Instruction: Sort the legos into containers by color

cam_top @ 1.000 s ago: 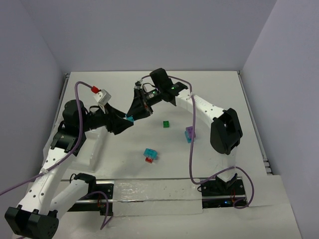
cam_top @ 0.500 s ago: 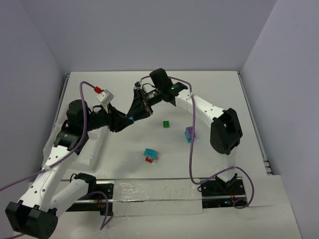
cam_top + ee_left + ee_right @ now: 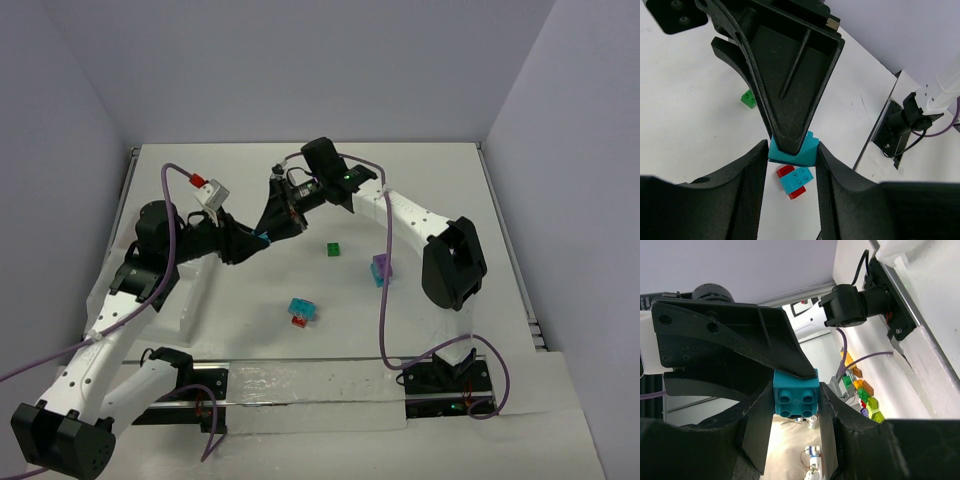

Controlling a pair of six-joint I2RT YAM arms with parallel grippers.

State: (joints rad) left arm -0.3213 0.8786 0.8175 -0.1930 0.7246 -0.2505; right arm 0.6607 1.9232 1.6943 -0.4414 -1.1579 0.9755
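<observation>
Cyan over red, a stacked pair (image 3: 300, 312) lay at lower centre, a green brick (image 3: 332, 249) beyond; farther up, left of centre, we saw left gripper (image 3: 791, 148) and right gripper (image 3: 796, 398) both clamped on one cyan brick (image 3: 261, 239) (fingers touching its sides).

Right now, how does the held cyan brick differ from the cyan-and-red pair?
The held cyan brick hangs above the table, pinched by the right tool; the cyan-and-red pair lies loose on it. The held cyan brick shows one colour, the pair two. Both include cyan.
</observation>
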